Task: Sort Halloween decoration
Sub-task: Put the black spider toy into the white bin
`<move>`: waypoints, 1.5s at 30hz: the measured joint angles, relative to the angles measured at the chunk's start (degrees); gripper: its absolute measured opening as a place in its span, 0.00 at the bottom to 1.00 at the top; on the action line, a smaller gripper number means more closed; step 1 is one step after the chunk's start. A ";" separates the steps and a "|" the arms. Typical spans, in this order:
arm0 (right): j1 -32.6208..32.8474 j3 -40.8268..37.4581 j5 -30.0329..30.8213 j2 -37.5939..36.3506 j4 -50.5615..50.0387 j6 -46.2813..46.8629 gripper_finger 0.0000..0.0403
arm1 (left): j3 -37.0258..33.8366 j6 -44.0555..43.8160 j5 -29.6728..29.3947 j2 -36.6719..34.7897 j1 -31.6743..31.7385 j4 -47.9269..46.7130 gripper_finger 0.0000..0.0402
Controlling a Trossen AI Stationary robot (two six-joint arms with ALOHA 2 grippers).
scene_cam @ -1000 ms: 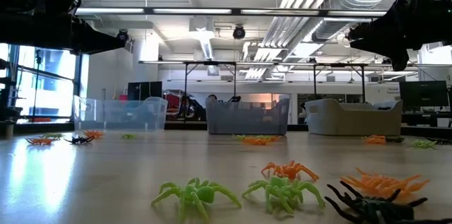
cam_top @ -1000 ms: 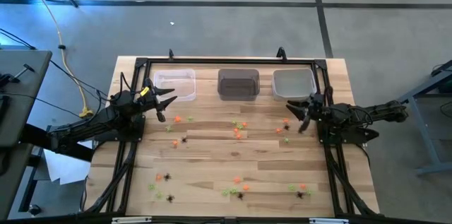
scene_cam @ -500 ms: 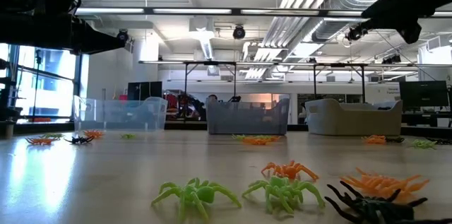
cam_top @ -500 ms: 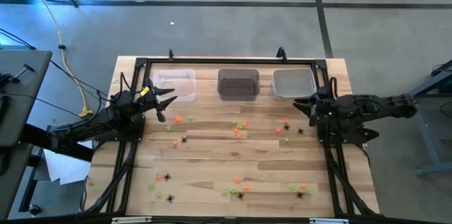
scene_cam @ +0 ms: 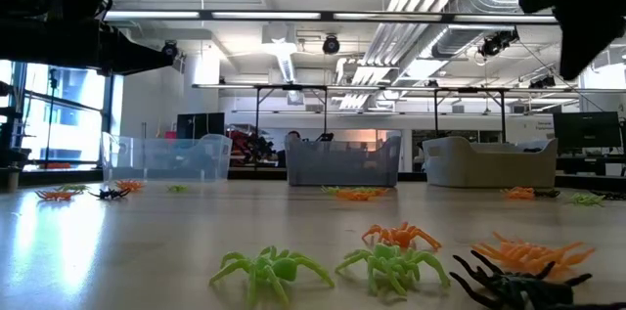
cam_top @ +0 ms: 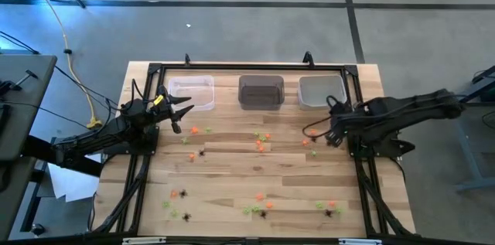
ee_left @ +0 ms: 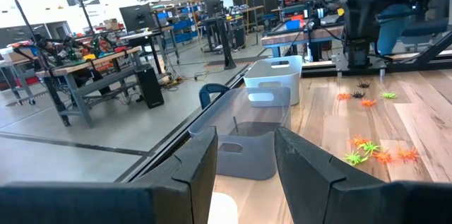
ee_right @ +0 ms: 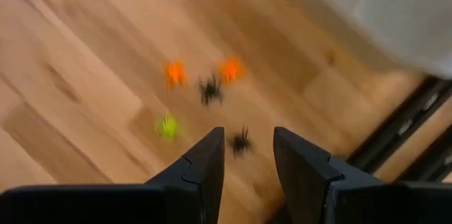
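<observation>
Two small black plastic spiders near the grey right-hand bin are now faced by the right gripper, swung downward, part-open and empty; pickup seems imminent.

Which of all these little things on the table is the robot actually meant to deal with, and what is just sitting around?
Part of the job:
- orange spiders
- lime-green spiders
- black spiders
- three bins at the far edge: clear bin, dark bin, pale bin, probably where they get sorted

Just lying about:
- black frame around the table
- yellow cable on the floor
</observation>
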 joint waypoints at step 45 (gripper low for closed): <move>-4.28 -15.84 -10.46 24.50 20.78 -5.63 0.29 | -0.02 0.00 0.02 0.02 -0.02 -0.02 0.33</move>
